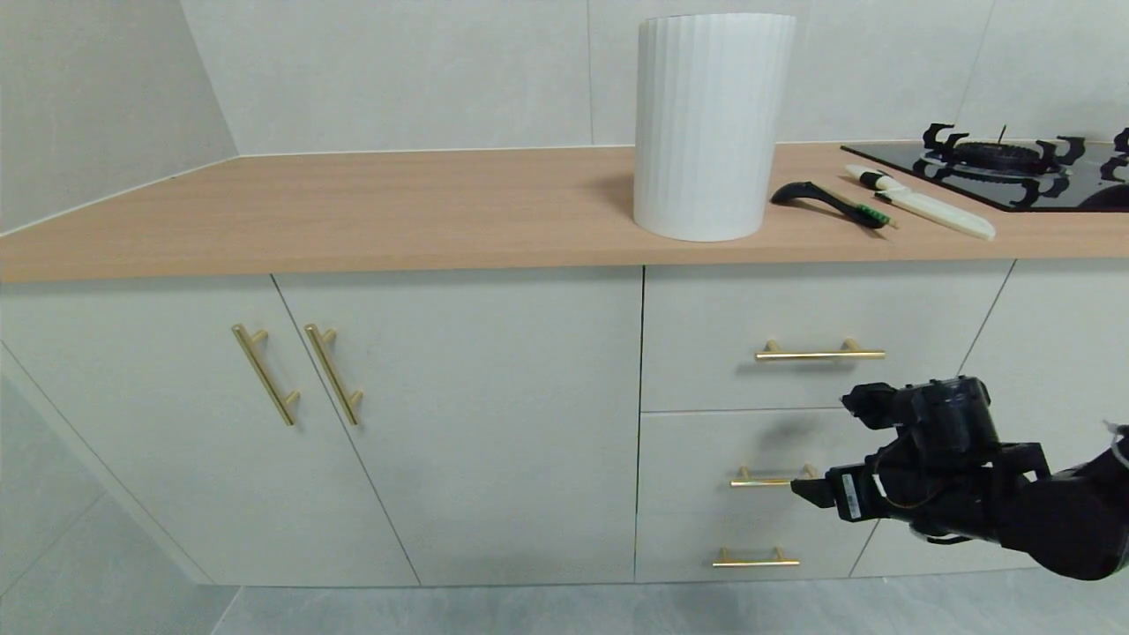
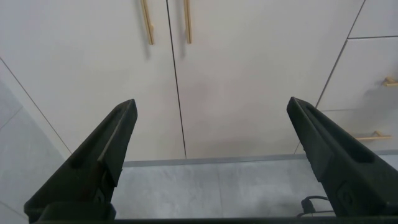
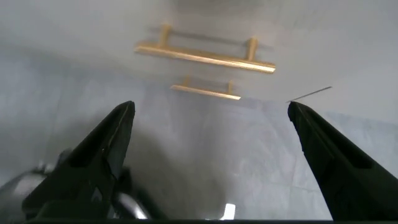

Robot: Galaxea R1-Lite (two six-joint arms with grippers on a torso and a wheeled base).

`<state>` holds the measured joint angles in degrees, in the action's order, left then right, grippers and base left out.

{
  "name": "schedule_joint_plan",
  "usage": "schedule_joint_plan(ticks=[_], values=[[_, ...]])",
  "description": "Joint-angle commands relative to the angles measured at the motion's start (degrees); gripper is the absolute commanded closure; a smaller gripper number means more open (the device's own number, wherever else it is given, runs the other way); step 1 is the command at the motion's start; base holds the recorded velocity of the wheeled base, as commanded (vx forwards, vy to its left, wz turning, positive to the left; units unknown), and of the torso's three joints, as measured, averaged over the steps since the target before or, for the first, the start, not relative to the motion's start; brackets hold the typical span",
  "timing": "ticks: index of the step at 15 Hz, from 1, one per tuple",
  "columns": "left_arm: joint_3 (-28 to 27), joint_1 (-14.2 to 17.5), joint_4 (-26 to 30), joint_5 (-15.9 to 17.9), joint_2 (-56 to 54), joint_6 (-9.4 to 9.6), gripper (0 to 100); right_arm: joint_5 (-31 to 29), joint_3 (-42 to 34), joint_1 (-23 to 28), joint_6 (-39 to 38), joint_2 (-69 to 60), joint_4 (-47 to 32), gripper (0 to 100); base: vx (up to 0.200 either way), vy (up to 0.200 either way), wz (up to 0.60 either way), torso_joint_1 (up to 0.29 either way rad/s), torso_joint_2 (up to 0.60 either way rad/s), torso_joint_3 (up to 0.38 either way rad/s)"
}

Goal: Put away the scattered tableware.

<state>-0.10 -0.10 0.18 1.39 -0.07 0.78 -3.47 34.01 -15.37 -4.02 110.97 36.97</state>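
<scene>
Ladle (image 1: 825, 201), knife (image 1: 926, 210) on counter (image 1: 397, 203) | hob (image 1: 1023, 187) cropped | left end effector (image 2: 211, 112), right end effector (image 3: 210, 107) spread

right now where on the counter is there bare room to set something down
The countertop is bare from its left end to the white ribbed container: the widest free patch. Right of the container it is crowded: a black ladle, a white knife and the hob sit close together.
</scene>
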Motion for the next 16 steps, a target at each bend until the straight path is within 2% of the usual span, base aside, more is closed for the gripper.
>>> schedule_joint_plan(ticks=[1, 10, 16], values=[[0.0, 0.0, 0.0, 0.0, 0.1, 0.01, 0, -1.7, -0.1, 0.1, -1.9, 7.3, 4.9, 0, 0.0, 0.0, 0.0, 0.0, 0.0, 0.0], [0.0, 0.0, 0.0, 0.0, 0.1, 0.01, 0, -4.3, 1.1, 0.3, -6.1, 18.6, 22.0, 0, 0.0, 0.0, 0.0, 0.0, 0.0, 0.0], [0.0, 0.0, 0.1, 0.0, 0.1, 0.01, 0, -5.8, 3.6, 1.0, -7.3, 21.8, 22.7, 0, 0.0, 0.0, 0.0, 0.0, 0.0, 0.0]])
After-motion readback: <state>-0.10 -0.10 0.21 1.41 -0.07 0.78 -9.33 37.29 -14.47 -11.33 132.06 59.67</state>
